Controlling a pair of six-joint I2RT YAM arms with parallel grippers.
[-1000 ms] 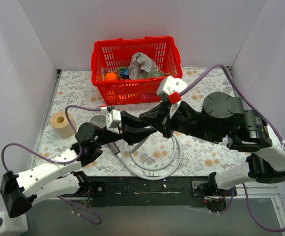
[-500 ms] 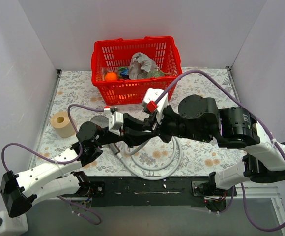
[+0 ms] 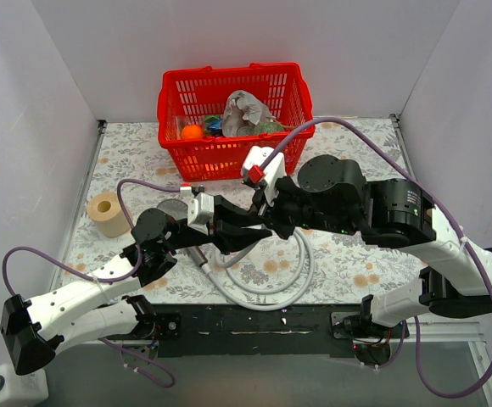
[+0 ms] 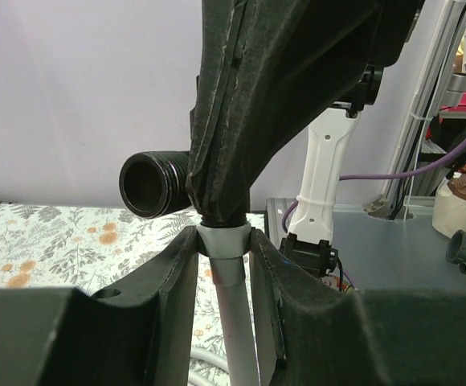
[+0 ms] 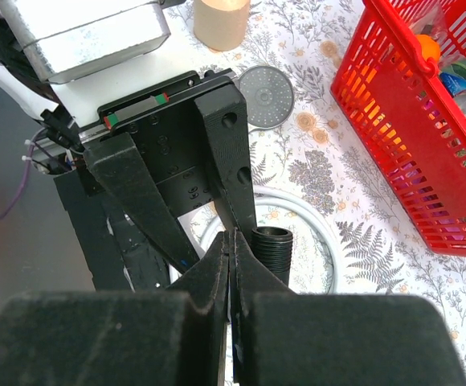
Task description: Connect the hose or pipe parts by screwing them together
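We take the red basket (image 3: pixel 216 159) as our mark. In front of it, well apart and towards the arm bases, the light-grey hose (image 5: pixel 301 215) lies coiled, with one end rising out of the coil. Both grippers meet in front of the basket's front wall, nearer to it than the coil is. The left gripper (image 4: pixel 221 238) is clenched on the collar of the hose end (image 4: pixel 233 330) and holds it upright. The right gripper (image 5: pixel 231 237) is pinched fully together with nothing we can see between its fingers, its tips at the top of that collar. The shower head (image 5: pixel 267 96) lies face up off the basket's front left corner. A black threaded end (image 4: pixel 173 181) shows just beside the right fingers; we cannot tell what carries it, nor whether the parts are mated yet. To do this well, we line up both axes before any turn and start gently so the thread does not cross
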